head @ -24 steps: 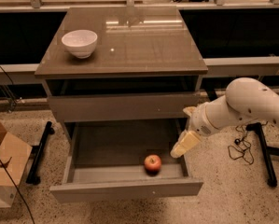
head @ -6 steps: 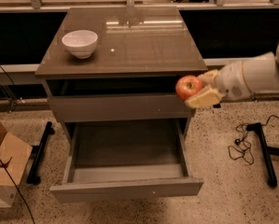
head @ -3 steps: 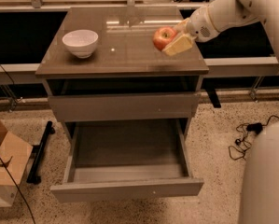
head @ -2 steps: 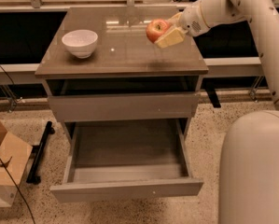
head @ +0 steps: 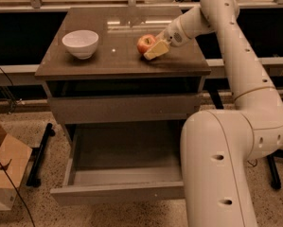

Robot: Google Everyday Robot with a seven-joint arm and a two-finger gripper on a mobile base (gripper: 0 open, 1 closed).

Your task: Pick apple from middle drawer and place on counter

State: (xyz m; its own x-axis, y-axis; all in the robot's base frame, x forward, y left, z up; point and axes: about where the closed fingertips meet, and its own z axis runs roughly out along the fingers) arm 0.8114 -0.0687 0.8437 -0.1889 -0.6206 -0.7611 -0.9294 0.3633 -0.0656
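The apple (head: 144, 43), red with a yellowish patch, is at the middle right of the glossy counter (head: 98, 60), at or just above its surface. My gripper (head: 149, 47) reaches in from the right and is opening around the apple, with one pale finger (head: 156, 51) showing in front of it. The middle drawer (head: 117, 192) is pulled out at the bottom of the cabinet and its box holds nothing.
A white bowl (head: 80, 43) stands on the counter's left part. A matching drawer front (head: 122, 109) above the open drawer is shut. My arm's large white links (head: 216, 169) fill the right foreground. A cardboard box (head: 4, 169) sits on the speckled floor at the left.
The gripper took the apple out of the drawer, lifted it past the cabinet's right side, carried it left over the counter and lowered it toward the surface.
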